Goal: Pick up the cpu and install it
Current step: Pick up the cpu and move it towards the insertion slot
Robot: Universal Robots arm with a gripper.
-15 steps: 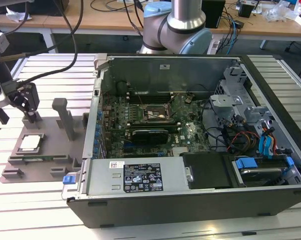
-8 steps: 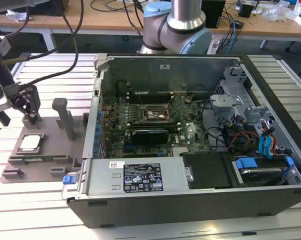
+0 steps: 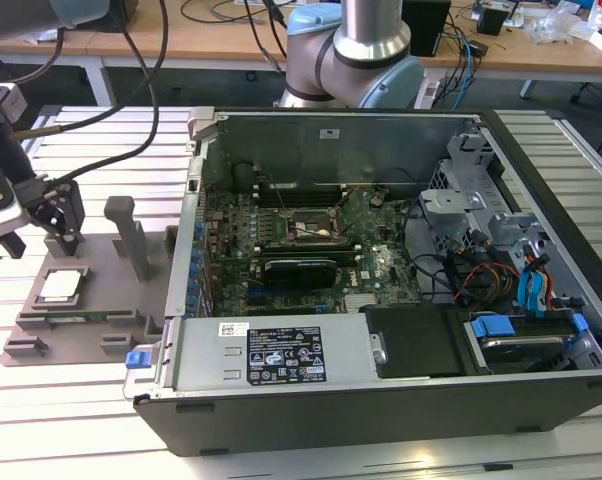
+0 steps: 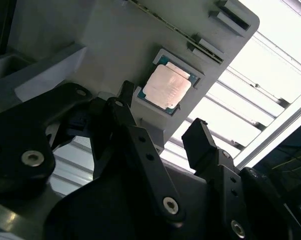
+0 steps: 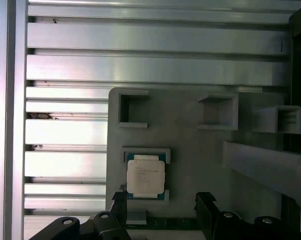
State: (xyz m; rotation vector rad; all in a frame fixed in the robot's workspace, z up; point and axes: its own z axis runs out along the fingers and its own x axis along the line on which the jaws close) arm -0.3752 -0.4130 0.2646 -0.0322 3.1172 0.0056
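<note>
The cpu (image 3: 61, 285), a small flat square chip with a shiny metal top, lies in a square pocket of the grey fixture tray (image 3: 106, 300) at the exterior view's left. Both wrist views show it lying flat in that pocket (image 4: 168, 86) (image 5: 146, 175). My gripper (image 3: 41, 232) hangs just above and behind the chip, apart from it. It is open (image 4: 160, 122) (image 5: 160, 200), with its black fingers (image 4: 198, 137) spread and nothing between them. The open computer case (image 3: 541, 300) lies at the exterior view's right, with the motherboard's cpu socket (image 3: 311, 228) exposed.
Upright posts (image 3: 129, 235) rise from the fixture tray close to my gripper. A long black card (image 3: 301, 268) sits in the motherboard below the socket. Cables and drive bays (image 3: 501, 270) fill the case's right side. The ribbed metal table (image 3: 71, 410) carries everything.
</note>
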